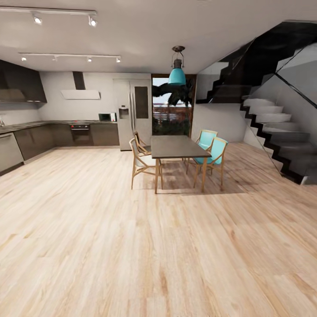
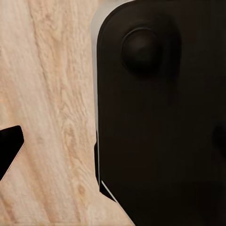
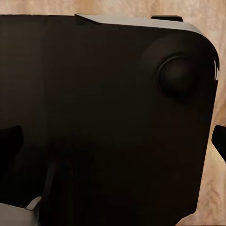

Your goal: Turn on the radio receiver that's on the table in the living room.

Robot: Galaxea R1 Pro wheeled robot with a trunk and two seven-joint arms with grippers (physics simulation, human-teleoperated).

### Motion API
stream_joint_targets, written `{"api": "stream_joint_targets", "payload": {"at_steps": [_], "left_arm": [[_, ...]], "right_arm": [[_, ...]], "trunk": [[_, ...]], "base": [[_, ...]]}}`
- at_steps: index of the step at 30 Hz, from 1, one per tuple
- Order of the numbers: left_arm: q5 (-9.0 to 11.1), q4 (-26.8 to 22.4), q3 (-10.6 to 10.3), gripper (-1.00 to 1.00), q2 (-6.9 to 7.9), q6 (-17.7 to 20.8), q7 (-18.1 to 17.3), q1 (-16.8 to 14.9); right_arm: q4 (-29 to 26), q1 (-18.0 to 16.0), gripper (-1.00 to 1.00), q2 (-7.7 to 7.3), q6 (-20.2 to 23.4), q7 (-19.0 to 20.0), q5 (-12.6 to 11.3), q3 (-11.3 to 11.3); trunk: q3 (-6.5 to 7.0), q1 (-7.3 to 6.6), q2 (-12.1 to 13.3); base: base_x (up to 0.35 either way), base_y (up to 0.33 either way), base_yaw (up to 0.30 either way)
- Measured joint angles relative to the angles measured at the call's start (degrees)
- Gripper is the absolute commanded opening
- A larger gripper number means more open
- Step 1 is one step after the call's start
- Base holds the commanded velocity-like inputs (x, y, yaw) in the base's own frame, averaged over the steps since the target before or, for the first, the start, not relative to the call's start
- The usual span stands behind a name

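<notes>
The radio receiver, its low grey table and the living room are out of view. I face a kitchen-dining area across a wide wood floor (image 1: 132, 246). In the left wrist view my left gripper (image 2: 113, 143) hangs over my own black base (image 2: 160, 122), one dark fingertip (image 2: 9, 146) at the picture's edge, jaws wide apart and holding nothing. In the right wrist view my right gripper (image 3: 115, 141) is also above the base (image 3: 103, 113), with fingertips (image 3: 9, 141) at both edges, open and holding nothing.
A dark dining table (image 1: 176, 146) stands ahead with two wooden chairs (image 1: 141, 162) and two turquoise chairs (image 1: 212, 154) under a teal pendant lamp (image 1: 177, 75). Kitchen counters (image 1: 39, 136) and a fridge (image 1: 132, 112) line the back left. A black staircase (image 1: 277, 132) rises at the right.
</notes>
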Motion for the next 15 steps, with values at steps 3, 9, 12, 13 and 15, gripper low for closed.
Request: {"api": "stream_joint_targets", "payload": {"at_steps": [3, 9, 12, 13, 15], "left_arm": [[0.00, 0.00, 0.00, 1.00, -0.03, 0.00, -0.01, 0.00], [0.00, -0.01, -0.01, 1.00, -0.04, -0.01, 0.01, 0.00], [0.00, -0.01, -0.01, 1.00, -0.04, -0.01, 0.02, 0.00], [0.00, -0.01, -0.01, 1.00, -0.01, -0.01, 0.03, 0.00], [0.00, -0.01, -0.01, 1.00, 0.00, -0.01, 0.01, 0.00]], "right_arm": [[-0.01, 0.00, 1.00, 0.00, 0.00, 0.00, 0.00, 0.00], [0.00, 0.00, 1.00, -0.01, 0.00, 0.00, 0.00, 0.00], [0.00, 0.00, 1.00, -0.05, 0.00, 0.00, 0.00, 0.00], [-0.01, 0.00, 1.00, -0.06, 0.00, 0.00, 0.00, 0.00], [0.01, 0.00, 1.00, -0.06, 0.00, 0.00, 0.00, 0.00]], "trunk": [[0.00, 0.00, 0.00], [0.00, 0.00, 0.00], [0.00, 0.00, 0.00], [0.00, 0.00, 0.00], [0.00, 0.00, 0.00]], "base": [[0.000, 0.000, -0.277], [0.000, 0.000, -0.277], [0.000, 0.000, -0.277], [0.000, 0.000, -0.277], [0.000, 0.000, -0.277]]}}
